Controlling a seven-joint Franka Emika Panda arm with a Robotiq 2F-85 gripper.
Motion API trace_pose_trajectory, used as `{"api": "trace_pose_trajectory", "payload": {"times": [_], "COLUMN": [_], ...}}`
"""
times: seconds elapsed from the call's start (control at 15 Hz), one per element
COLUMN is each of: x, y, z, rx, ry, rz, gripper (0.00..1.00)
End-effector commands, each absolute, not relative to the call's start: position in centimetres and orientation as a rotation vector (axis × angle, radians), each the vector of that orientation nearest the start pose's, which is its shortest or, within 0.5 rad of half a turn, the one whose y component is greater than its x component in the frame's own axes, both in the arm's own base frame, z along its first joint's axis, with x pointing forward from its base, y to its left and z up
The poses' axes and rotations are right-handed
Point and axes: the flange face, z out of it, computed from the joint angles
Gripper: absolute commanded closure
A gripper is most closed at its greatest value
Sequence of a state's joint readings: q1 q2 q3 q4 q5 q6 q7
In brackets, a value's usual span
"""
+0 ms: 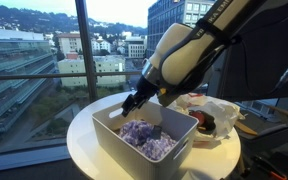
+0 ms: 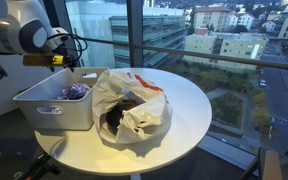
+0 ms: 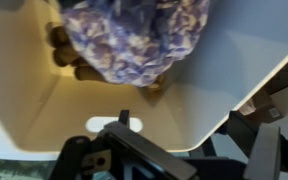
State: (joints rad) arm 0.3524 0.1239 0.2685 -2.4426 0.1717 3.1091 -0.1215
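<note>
Wrist view looks straight down into a pale bin, and a purple-patterned cloth is bunched against its far wall, with some small brown bits poking out beside it, too blurred to name. Out to an exterior view now: the claw hangs right at the bin's rim, tipped down toward the inside, and the cloth sits just beyond and below it, near but apart, no contact that I can see. Nothing shows between its fingers, and they stand spread wide open. My read is that this is the approach, the reach into the bin not yet made and the cloth not yet gripped. The next move, as I judge it, calls for a short drop past the rim and a slide inward over the bundle, keeping clear of the wall, then a firm pinch on a raised fold, since soft fabric slips away easily. Off to the side on the round white worktop, a crumpled plastic bag with dark contents sits just beside the bin, well away from the claw.
</note>
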Motion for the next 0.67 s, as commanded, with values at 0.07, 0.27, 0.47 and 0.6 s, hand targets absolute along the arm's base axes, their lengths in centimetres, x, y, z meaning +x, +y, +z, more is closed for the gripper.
{"api": "trace_pose_trajectory", "payload": {"times": [0.07,0.27,0.47,0.6], "x": [46.1,48.3,49.4,49.3], "y": [29.6,25.7,24.3,24.6], "z": [29.7,29.4,28.3,27.4], "rx": [-2.7,-2.789,-2.805,-2.787], "ry": [-1.055,-1.17,-1.208,-1.216], "rz": [-0.6,-0.544,-0.478,-0.442], "gripper": [0.0,0.0,0.0,0.0]}}
